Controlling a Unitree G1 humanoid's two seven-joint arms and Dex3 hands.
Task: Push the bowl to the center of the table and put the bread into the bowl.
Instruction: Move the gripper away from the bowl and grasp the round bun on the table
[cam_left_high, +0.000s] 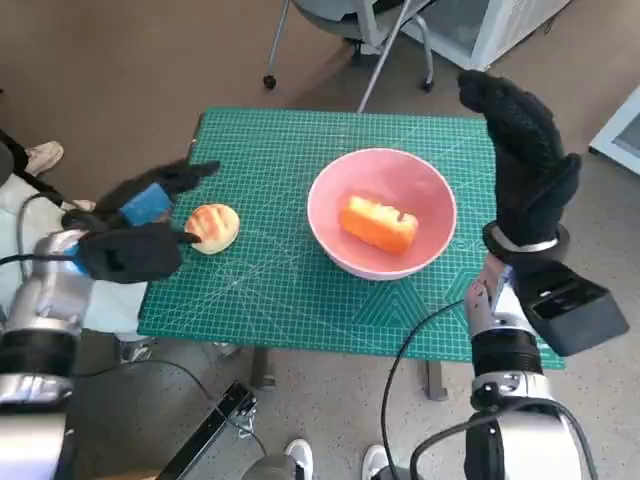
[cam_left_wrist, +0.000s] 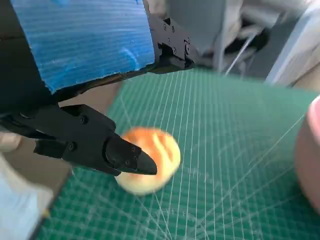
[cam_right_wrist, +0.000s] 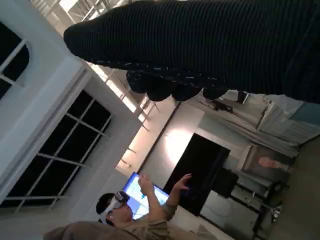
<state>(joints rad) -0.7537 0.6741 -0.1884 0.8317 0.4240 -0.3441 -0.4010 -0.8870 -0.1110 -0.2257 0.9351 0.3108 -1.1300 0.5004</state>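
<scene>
A pink bowl (cam_left_high: 330, 215) stands a little right of the middle of the green mat (cam_left_high: 270, 290), with an orange piece of bread (cam_left_high: 378, 222) lying inside it. A round golden bread roll (cam_left_high: 212, 227) lies on the mat near its left edge. My left hand (cam_left_high: 140, 225) is open right beside the roll, fingers spread just to the left of it without gripping; in the left wrist view a black fingertip (cam_left_wrist: 135, 161) hovers just in front of the roll (cam_left_wrist: 157, 152). My right hand (cam_left_high: 525, 150) is raised off the right edge of the table, open and holding nothing.
The bowl's pink rim (cam_left_wrist: 310, 160) shows at the edge of the left wrist view. A chair base (cam_left_high: 350, 40) and a white cabinet (cam_left_high: 500, 25) stand beyond the table. A person's shoe (cam_left_high: 40, 155) is at far left. A person (cam_right_wrist: 125, 212) gestures in the right wrist view.
</scene>
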